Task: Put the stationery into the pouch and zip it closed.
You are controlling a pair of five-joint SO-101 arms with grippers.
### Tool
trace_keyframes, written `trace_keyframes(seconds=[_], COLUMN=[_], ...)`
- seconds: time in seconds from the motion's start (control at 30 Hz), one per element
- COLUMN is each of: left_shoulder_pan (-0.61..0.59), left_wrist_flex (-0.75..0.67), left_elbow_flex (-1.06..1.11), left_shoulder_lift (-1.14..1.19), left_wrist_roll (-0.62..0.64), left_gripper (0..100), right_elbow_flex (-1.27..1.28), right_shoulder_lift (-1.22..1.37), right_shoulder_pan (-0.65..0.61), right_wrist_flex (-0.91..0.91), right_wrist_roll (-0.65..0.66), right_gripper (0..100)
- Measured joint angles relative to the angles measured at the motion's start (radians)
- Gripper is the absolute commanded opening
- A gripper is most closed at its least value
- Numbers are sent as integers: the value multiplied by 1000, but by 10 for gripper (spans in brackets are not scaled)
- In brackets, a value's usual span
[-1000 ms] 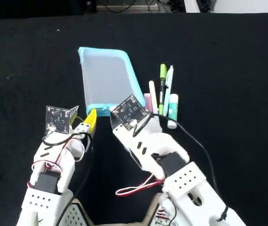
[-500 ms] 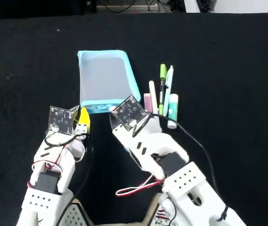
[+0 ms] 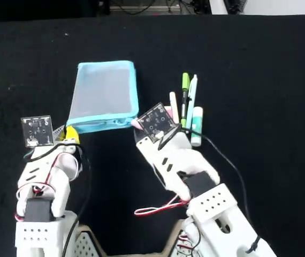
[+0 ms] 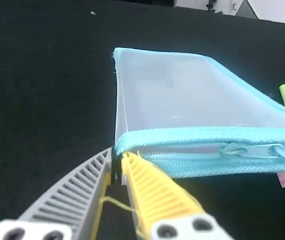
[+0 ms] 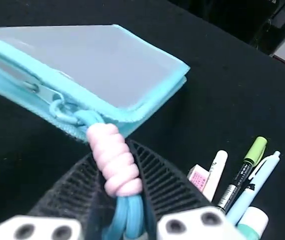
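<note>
Black table [image 3: 249, 64] with a blue pouch [image 3: 104, 91] lying flat on it, pens [image 3: 187, 101] side by side just beside the pouch

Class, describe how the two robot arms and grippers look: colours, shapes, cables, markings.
The left arm and right arm are white with black motor blocks, red and black cables and a square board at each wrist. The left gripper has a yellow finger and a grey finger, both ribbed; the right gripper has black ribbed fingers.
</note>
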Motion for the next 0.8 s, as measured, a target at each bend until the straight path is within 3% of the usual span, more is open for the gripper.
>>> trace_keyframes(seconds=[0.17,0.33,0.8], left_shoulder_pan=[-2,-12,-14], left_wrist_flex=[37,37,176], left_elbow_flex=[-46,-68,-230], left_shoulder_lift=[0,0,0], left_wrist_roll=[-58,-95,-104], left_gripper=[30,30,33], right_elbow_flex=[-9,-117,-218], right_shoulder_lift=[0,0,-118], right_shoulder_pan=[32,66,153], right_wrist_flex=[11,173,362], right_wrist_roll=[0,-17,-51], right_gripper=[10,10,11])
